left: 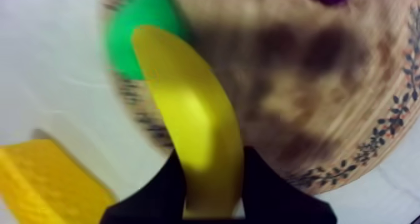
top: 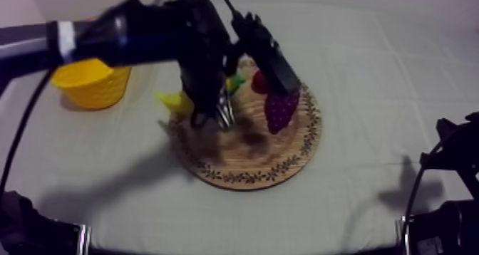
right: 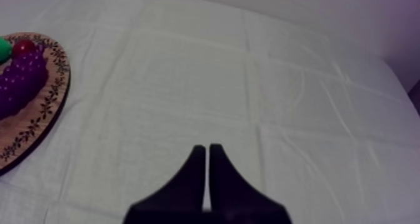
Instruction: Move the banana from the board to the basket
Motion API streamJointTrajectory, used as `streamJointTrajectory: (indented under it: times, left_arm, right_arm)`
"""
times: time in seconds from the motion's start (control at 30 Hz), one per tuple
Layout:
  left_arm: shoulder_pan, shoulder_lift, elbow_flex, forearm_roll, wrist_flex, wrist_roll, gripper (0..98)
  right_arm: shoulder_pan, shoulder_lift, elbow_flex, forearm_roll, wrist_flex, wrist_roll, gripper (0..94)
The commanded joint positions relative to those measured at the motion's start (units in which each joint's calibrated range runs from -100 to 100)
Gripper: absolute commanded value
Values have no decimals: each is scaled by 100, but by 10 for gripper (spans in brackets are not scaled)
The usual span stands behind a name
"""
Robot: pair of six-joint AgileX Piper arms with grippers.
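Over the left rim of the board (top: 256, 162), your left hand (left: 212, 176) grips the banana (left: 187, 107) around its middle. Hold that squeeze firm, carry it level toward the basket (top: 91, 83), and release only above its opening. Your right hand (right: 207, 152) rests closed on nothing.

Left arm (top: 128, 37) comes in from upper left and reaches to centre, wrist bent down. Left gripper (left: 212, 198) points downward, black fingers (left: 156, 192) clamped one on each side of the banana (left: 194, 126). Right arm (top: 449, 165) sits low at the right edge. Right gripper (right: 207, 176) has its fingers pressed together in a narrow wedge, nothing between them.
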Motion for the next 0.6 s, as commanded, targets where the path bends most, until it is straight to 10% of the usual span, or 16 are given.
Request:
streamJointTrajectory:
  times: [0.0,0.27,0.57]
  left_arm:
    - [-99,-302,-256,-200,148,-77,149]
    - [-1080,-643,-1311,-597,348,-483,141]
    - [-2272,-478,-1992,-576,-98,-711,140]
  right_arm:
    - [0,-2,2,1,-1,1,3]
    - [0,-2,2,1,-1,1,3]
    - [0,-2,2,1,-1,1,3]
